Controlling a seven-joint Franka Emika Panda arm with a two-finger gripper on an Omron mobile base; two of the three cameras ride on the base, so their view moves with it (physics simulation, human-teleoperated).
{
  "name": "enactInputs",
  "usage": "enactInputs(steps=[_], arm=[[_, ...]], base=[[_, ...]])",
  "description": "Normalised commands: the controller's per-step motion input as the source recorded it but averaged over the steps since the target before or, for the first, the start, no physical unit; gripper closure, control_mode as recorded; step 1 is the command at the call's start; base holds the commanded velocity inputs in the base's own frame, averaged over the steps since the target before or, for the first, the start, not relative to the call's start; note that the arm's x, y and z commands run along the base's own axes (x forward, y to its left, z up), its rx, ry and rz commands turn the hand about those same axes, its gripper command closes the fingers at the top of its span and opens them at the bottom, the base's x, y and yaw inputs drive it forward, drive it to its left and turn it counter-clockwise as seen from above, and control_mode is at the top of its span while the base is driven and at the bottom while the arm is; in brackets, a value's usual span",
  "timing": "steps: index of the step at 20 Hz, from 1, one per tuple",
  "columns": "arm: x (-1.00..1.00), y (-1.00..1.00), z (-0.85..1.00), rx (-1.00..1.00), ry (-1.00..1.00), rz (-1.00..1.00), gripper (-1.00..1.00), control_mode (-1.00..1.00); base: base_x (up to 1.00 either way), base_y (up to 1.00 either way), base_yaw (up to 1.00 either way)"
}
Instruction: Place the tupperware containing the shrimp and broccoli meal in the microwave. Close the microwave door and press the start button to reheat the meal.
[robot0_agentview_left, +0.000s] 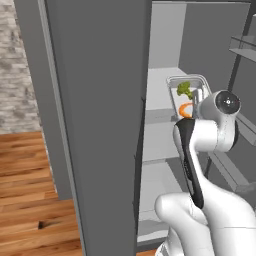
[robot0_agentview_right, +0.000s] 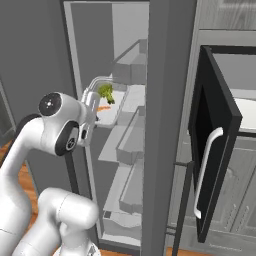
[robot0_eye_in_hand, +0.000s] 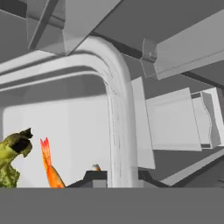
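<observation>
We see the gripper (robot0_eye_in_hand: 117, 177) pinching the tupperware (robot0_agentview_left: 189, 95) by its stiff raised rim; it looks light and tippable, so we keep it level.

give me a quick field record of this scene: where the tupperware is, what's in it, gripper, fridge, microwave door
tupperware: inside the open fridge, gripper at its rim
contents: broccoli and shrimp
gripper: fingertips either side of the tupperware rim; firm grasp cannot be told
fridge door: open
microwave door: open, to the right of the fridge
microwave: pale interior showing, no tupperware seen in it
</observation>
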Motion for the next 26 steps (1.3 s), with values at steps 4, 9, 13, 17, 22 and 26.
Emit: enactInputs(steps=[4, 9, 13, 17, 22, 26], arm=[[-0.37, 0.04, 0.0, -0.01, 0.0, 0.0, 1.0, -1.0], [-0.1, 0.0, 0.0, 0.0, 0.01, 0.0, 1.0, 1.0], [0.0, 0.0, 0.0, 0.0, 0.0, 0.0, 1.0, 1.0], [0.0, 0.0, 0.0, 0.0, 0.0, 0.0, 1.0, 1.0], [0.0, 0.0, 0.0, 0.0, 0.0, 0.0, 1.0, 1.0], [0.0, 0.0, 0.0, 0.0, 0.0, 0.0, 1.0, 1.0]], base=[[0.0, 0.0, 0.0], [-0.04, 0.0, 0.0], [-0.46, 0.15, 0.01], [-0.67, 0.34, 0.0], [-0.39, 0.69, 0.0], [-0.28, 0.65, -0.07]])
